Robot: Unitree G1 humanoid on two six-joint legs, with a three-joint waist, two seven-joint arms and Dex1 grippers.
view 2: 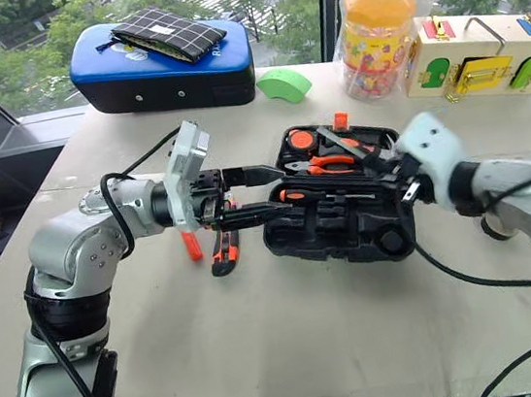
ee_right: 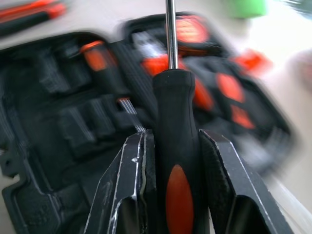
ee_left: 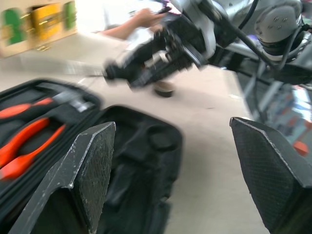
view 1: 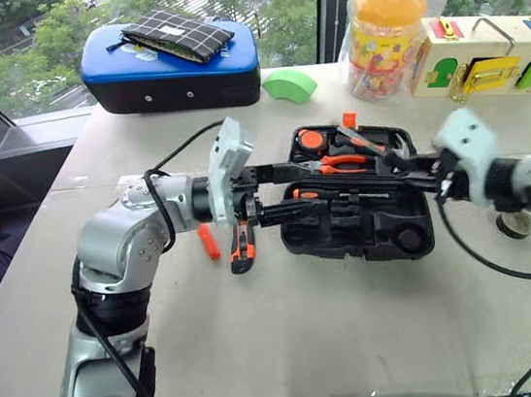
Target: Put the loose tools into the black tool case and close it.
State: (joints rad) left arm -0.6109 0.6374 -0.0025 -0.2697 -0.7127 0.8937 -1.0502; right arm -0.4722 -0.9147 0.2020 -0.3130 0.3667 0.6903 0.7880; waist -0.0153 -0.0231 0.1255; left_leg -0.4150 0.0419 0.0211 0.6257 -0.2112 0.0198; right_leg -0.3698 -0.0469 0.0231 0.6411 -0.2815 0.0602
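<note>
Case [view 1: 387, 227]: you see it open at table centre, pliers and one screwdriver seated inside.
Right gripper [ee_right: 170, 146]: clamped on a screwdriver [ee_right: 176, 146], shaft aimed over the case.
Left gripper [ee_left: 170, 161]: jaws wide, empty, at the case's 9 o'clock edge.
Knife [view 1: 242, 246]: on the table at the case's 9 o'clock, orange tool [view 1: 210, 242] just beyond.

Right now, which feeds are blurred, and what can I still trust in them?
Right wrist view: the screwdriver clamped in the right gripper is sharp, the black tool case behind smears. Left wrist view: the left gripper with its open fingers is crisp, the case and right arm are streaked. Head views: sharp, evenly daylit.
</note>
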